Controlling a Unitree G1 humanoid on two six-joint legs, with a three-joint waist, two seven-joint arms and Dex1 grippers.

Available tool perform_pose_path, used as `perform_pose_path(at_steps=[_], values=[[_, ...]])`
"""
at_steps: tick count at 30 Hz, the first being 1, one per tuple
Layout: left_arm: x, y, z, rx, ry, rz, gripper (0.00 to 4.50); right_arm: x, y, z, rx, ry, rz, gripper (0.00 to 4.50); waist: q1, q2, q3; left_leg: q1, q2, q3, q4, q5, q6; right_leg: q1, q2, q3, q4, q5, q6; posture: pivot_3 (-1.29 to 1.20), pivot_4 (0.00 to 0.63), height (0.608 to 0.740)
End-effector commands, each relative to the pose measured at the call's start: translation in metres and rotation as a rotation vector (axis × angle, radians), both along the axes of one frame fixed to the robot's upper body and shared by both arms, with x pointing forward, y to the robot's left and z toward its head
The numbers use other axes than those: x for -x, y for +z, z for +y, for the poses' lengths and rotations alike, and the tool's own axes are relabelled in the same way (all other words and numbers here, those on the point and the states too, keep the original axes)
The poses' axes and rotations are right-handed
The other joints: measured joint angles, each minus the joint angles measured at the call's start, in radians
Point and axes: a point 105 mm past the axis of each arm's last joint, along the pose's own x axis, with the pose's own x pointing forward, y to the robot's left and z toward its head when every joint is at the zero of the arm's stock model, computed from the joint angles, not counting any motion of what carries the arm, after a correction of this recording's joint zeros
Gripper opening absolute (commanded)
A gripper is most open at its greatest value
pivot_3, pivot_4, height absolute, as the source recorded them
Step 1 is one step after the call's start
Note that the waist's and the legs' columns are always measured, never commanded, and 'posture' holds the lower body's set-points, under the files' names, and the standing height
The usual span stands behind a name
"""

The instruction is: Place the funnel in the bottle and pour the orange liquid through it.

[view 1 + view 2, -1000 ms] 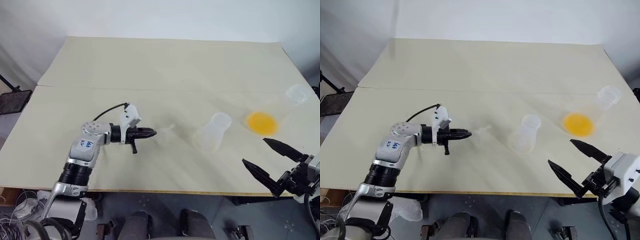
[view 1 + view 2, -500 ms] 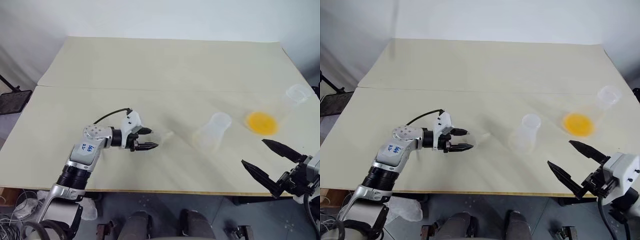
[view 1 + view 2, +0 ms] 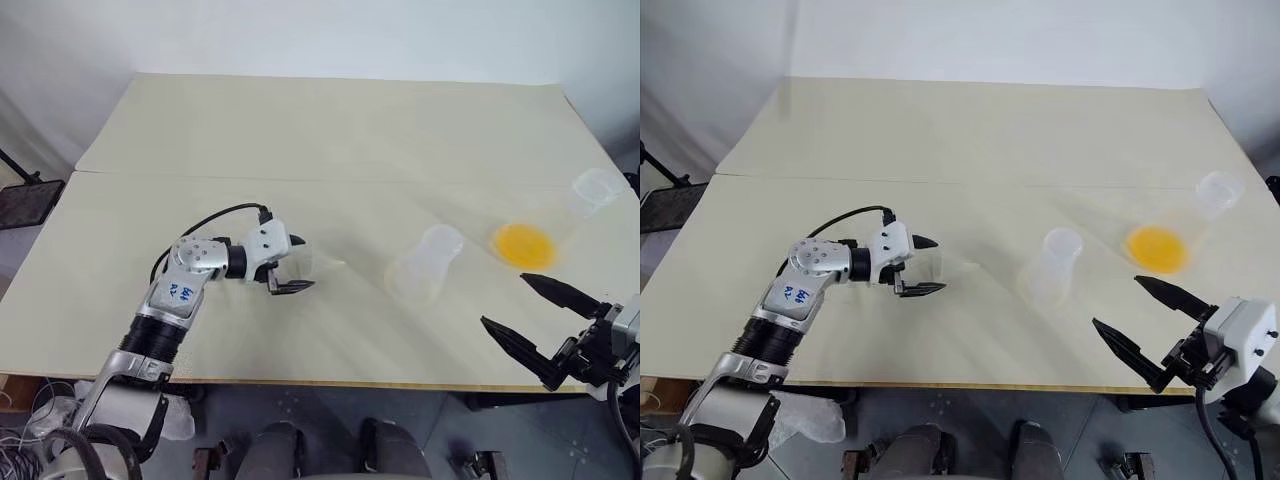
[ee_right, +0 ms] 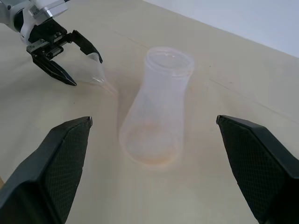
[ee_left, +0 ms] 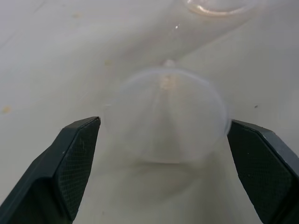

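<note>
On the pale tabletop we are viewing the left gripper with its two black fingers standing wide apart, one on either side of the funnel. The funnel is lying on its side on the table, its wide round rim facing the gripper and its narrow spout pointing away toward the bottle (in the left wrist view the rim is sitting between the fingertips with a small gap at each side, so we are not reading any contact there). The frosted bottle is standing upright, mouth open, near the middle of the table and well apart from the funnel. Beyond it, toward the robot's right, the orange liquid is showing bright through a clear vessel whose outline we are unable to trace; the vessel's open mouth is showing near the table's right edge. The right gripper is hovering off the near right corner, its fingers spread wide and holding nothing.
</note>
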Motion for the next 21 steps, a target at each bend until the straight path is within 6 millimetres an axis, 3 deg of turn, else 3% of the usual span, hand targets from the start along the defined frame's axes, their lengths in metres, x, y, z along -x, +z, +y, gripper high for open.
perform_pose_path(at_steps=[1, 15, 21], values=[[0.001, 0.015, 0.002, 0.044, -0.015, -0.021, 4.49, 0.005, 0.006, -0.003, 0.006, -0.011, -0.023, 4.5, 0.0, 0.0, 0.0, 0.0, 0.0, 0.0, 0.0, 0.0, 0.0, 0.0, 0.0, 0.0, 0.0, 0.0, 0.0, 0.0, 0.15, 0.74], [0.032, 0.032, 0.019, 0.121, -0.045, 0.141, 4.49, 0.008, 0.004, -0.004, 0.004, -0.022, -0.02, 4.5, -0.002, 0.0, 0.0, 0.0, 0.001, -0.001, 0.0, 0.0, 0.0, 0.0, 0.0, 0.0, 0.0, 0.0, 0.0, 0.0, 0.15, 0.74], [0.01, 0.02, 0.008, 0.128, -0.005, 0.099, 4.49, 0.003, 0.004, -0.001, 0.0, -0.009, -0.024, 4.5, 0.005, 0.0, 0.0, 0.0, 0.0, -0.002, 0.001, 0.0, 0.0, 0.001, 0.0, 0.001, 0.0, 0.0, 0.0, 0.0, 0.15, 0.74]])
